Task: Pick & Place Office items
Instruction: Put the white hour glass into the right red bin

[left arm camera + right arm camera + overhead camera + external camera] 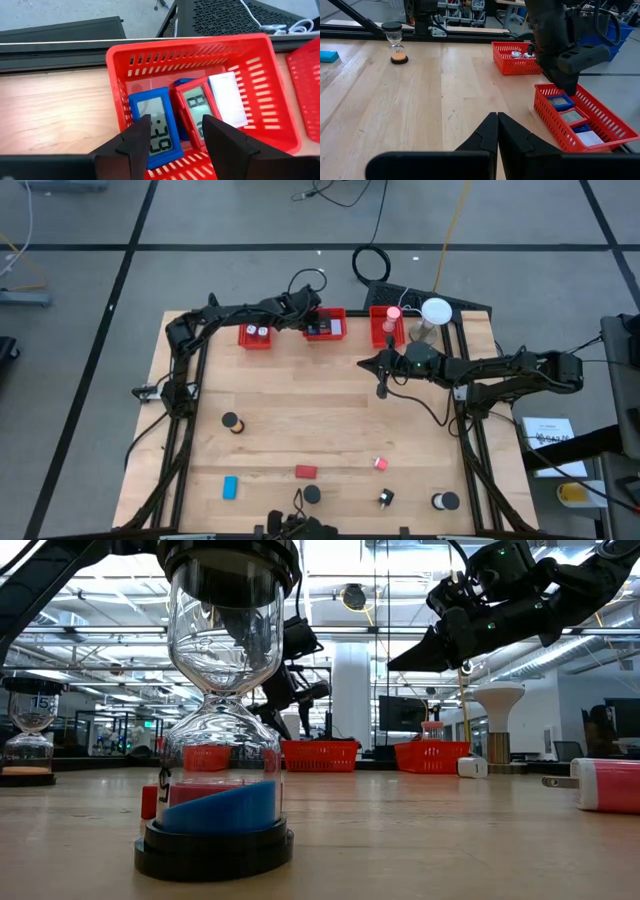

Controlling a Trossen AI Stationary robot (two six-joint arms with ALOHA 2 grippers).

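Near edge of the counter [330, 430]: a blue-sand hourglass [215, 730] stands closest in the low view, which the wrist views do not show. The high view shows a blue block [230, 486], red block [305, 472], pink bit [381, 464] and black discs [312, 494] spread along this edge. The middle of the counter is open wood, with one hourglass with orange sand [396, 42] standing alone on it.

Right gripper [381, 380] hangs above the counter near the right bin [385, 326]; its fingers [485, 132] are closed together, holding nothing.

Far edge: left gripper [175, 142] hovers over the middle bin [260, 55], fingers [137, 140] apart and empty. The left wrist view shows this bin's contents: a blue clock [156, 125], a red clock [196, 110] and what may be a white card [229, 97].
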